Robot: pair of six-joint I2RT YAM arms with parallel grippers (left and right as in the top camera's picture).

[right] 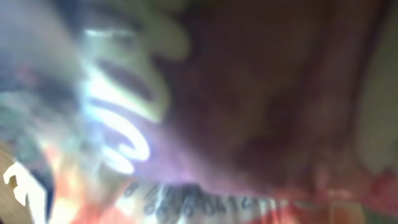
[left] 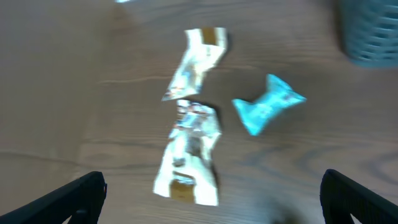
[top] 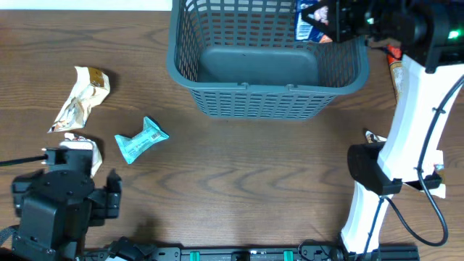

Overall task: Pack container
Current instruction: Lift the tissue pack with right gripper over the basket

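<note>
The dark grey-green slotted basket [top: 239,94] stands at the back middle of the table. My right gripper [top: 335,20] is over its right rear corner, shut on a blue, white and orange snack packet [top: 312,22]; that packet fills the blurred right wrist view [right: 186,124]. My left gripper [left: 211,199] is open and empty at the front left, just short of a white and gold packet [left: 189,155]. A second white and gold packet [top: 81,98] and a teal packet [top: 141,139] lie on the table left of the basket.
The white right arm reaches up along the right side. An orange-red item [top: 395,69] lies behind it, right of the basket. The left arm's black body [top: 54,210] covers the front left corner.
</note>
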